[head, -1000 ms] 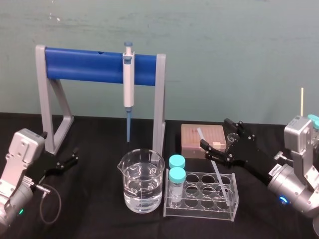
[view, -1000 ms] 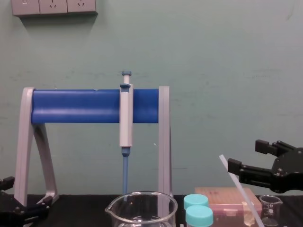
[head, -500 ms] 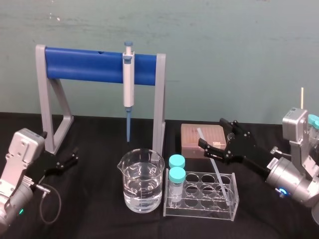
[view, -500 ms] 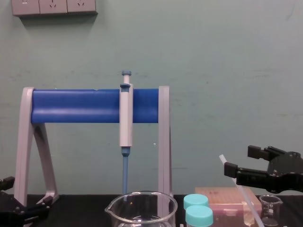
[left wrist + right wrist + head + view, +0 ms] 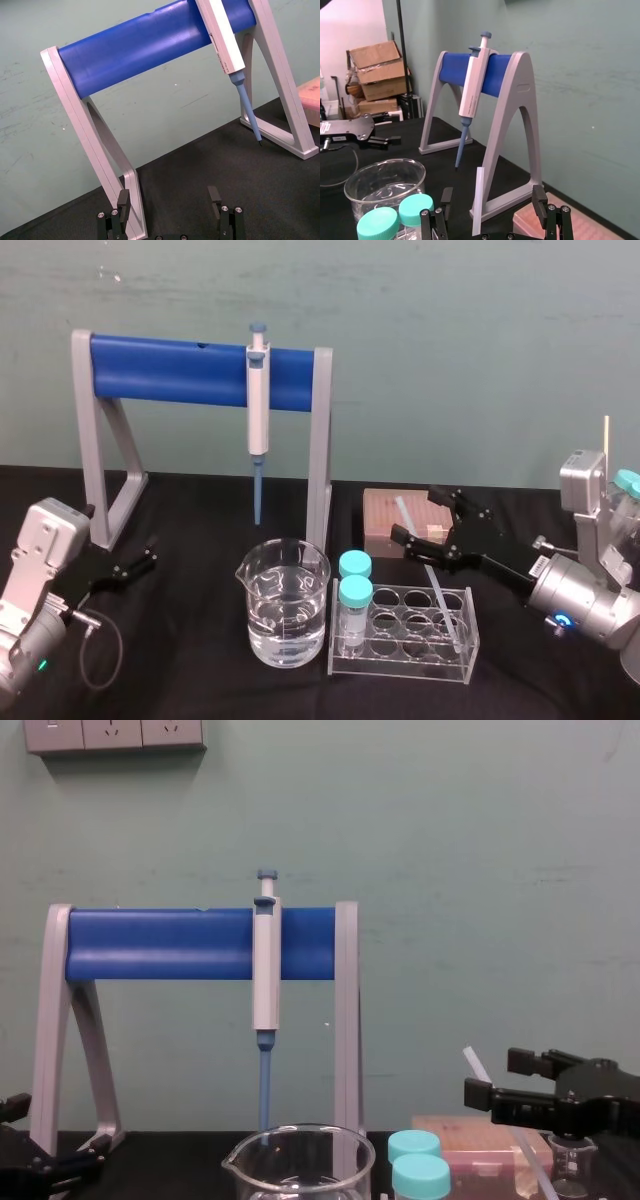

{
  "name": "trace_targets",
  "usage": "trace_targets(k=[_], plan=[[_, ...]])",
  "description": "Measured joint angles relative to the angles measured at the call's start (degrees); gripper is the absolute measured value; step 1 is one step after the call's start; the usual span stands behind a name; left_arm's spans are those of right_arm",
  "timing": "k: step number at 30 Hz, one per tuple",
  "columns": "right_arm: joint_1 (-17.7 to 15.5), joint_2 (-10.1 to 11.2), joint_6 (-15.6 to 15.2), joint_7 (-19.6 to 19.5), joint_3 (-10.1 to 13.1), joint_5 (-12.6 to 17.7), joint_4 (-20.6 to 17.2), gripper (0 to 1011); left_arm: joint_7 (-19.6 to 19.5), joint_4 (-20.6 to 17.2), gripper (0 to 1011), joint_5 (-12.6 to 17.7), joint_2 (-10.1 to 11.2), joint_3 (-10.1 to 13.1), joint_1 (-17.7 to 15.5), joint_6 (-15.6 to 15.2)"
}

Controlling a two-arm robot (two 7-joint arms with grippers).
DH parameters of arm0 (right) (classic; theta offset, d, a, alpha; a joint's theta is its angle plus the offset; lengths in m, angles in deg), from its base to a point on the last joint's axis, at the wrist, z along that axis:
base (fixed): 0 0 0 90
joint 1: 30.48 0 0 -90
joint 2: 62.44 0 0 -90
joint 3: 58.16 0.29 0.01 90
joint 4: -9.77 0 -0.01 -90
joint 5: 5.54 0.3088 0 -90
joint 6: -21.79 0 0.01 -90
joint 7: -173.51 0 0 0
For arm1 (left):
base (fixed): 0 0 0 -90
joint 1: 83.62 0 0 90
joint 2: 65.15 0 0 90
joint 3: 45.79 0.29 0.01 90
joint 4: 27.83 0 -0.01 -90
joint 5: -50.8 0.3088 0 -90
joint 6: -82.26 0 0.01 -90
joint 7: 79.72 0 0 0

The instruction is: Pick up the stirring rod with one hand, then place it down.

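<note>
Against a teal wall, the black desk (image 5: 200, 680) carried one stand (image 5: 170, 370) holding one pipette (image 5: 258, 405), one water-filled beaker (image 5: 284, 615), one clear rack (image 5: 410, 640) with two teal-capped vials (image 5: 355, 595), and one pink tip box (image 5: 385, 520). The stirring rod (image 5: 443, 598) leaned in the rack's right end. Its upper part passed between the spread fingers of the right hand (image 5: 413, 511), which gripped nothing. That hand had edged leftward and lower over the last second. The left hand (image 5: 150, 552) sat open near the stand's foot.

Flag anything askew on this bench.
The stirring rod leans diagonally out of the tube rack, top over the pink box. The open right gripper straddles its upper end; the left gripper is parked by the stand. Nothing looks spilled.
</note>
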Motion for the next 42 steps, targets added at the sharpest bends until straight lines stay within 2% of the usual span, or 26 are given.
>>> trace_targets(k=[9,23,39,42], plan=[[0.28,0.09,-1.94,1.21,-0.65,1.06,0.36,1003,0.00,0.00,1001,0.00,0.00,0.00,0.00,0.00],[-0.45,0.73,-3.77,0.49,-1.75,1.07,-1.05,1003,0.00,0.00,1000,0.00,0.00,0.00,0.00,0.00],[-0.43,0.71,-3.71,0.41,-1.70,0.95,-0.97,1003,0.00,0.00,1000,0.00,0.00,0.00,0.00,0.00],[-0.41,0.69,-3.66,0.42,-1.67,0.95,-0.95,966,0.00,0.00,1000,0.00,0.00,0.00,0.00,0.00]])
